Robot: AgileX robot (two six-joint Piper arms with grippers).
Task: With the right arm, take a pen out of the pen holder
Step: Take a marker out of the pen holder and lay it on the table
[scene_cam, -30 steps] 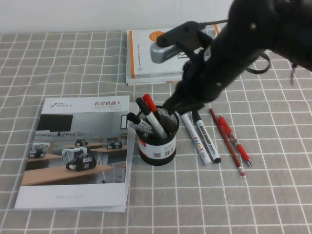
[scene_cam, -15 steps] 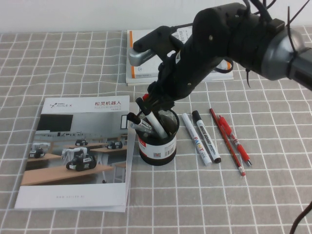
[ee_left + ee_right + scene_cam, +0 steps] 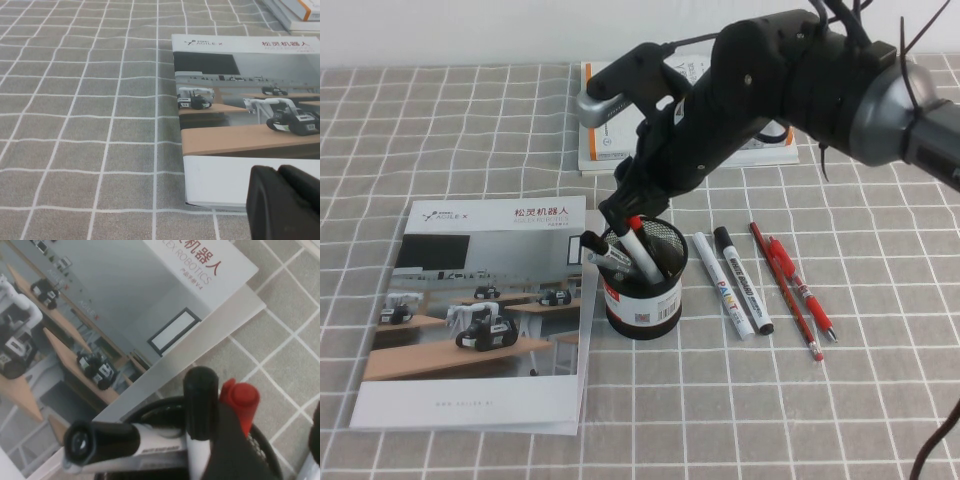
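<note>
The black mesh pen holder (image 3: 642,290) stands mid-table and holds a red-capped marker (image 3: 635,224) and two black-capped markers (image 3: 595,243). My right gripper (image 3: 625,212) hovers just over the holder's far left rim, open. In the right wrist view the red-capped marker (image 3: 240,400) rises between the two fingers of my right gripper (image 3: 272,425); one finger (image 3: 235,450) lies against its cap and the other stands apart from it. The holder's rim (image 3: 150,407) shows below. My left gripper (image 3: 285,205) rests shut short of the near edge of the booklet (image 3: 240,125).
Two white markers (image 3: 735,283) and two red pens (image 3: 800,290) lie on the cloth right of the holder. A robot booklet (image 3: 480,310) lies directly left of it. Stacked books (image 3: 610,130) sit at the back, under my right arm.
My right arm swung left, from above the holder's right side to above its far left rim. Its jaws went from shut to open around the red-capped marker.
</note>
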